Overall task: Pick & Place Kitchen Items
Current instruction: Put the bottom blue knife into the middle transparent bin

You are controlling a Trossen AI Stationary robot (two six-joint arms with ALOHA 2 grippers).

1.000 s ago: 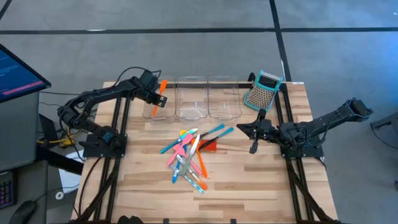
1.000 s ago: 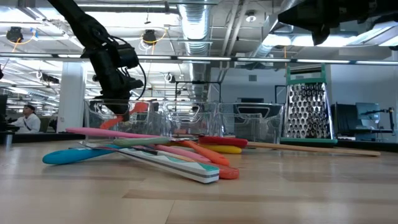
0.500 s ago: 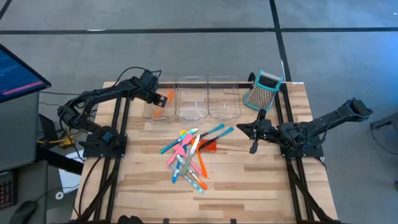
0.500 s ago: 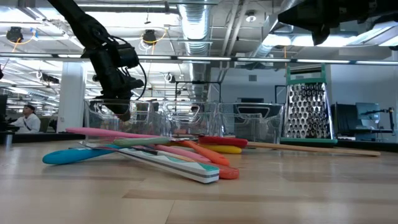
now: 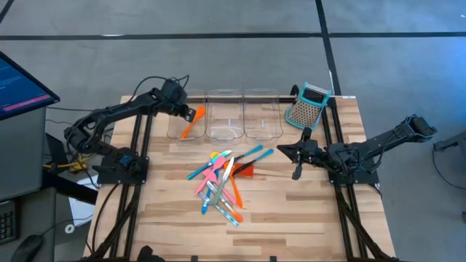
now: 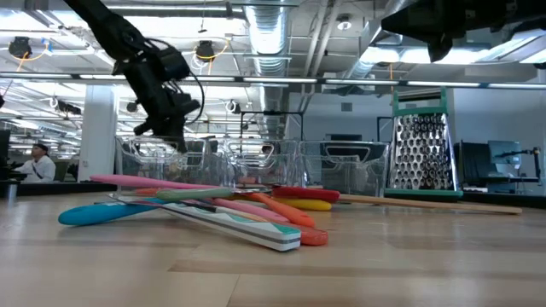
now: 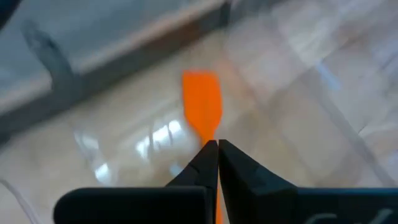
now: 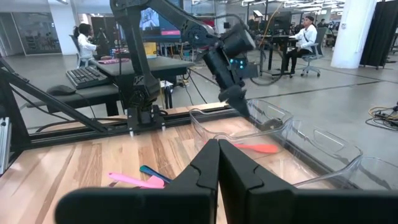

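At upper left, the left gripper (image 5: 183, 110) is seen pressed together above the leftmost bin (image 5: 173, 131), where an orange spatula (image 5: 191, 123) lies, while the right gripper (image 5: 297, 153), likewise pressed together, waits at centre right.

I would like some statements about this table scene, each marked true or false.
1. An orange spatula lies in the left clear bin. True.
2. The left pincer holds the spatula. False: it is shut on nothing, above the bin.
3. The grater lies flat among the utensils. False: it stands upright near the table's far right corner.
4. The right pincer is shut and holds nothing. True.
5. The pile of utensils sits inside the middle bin. False: it lies on the table.
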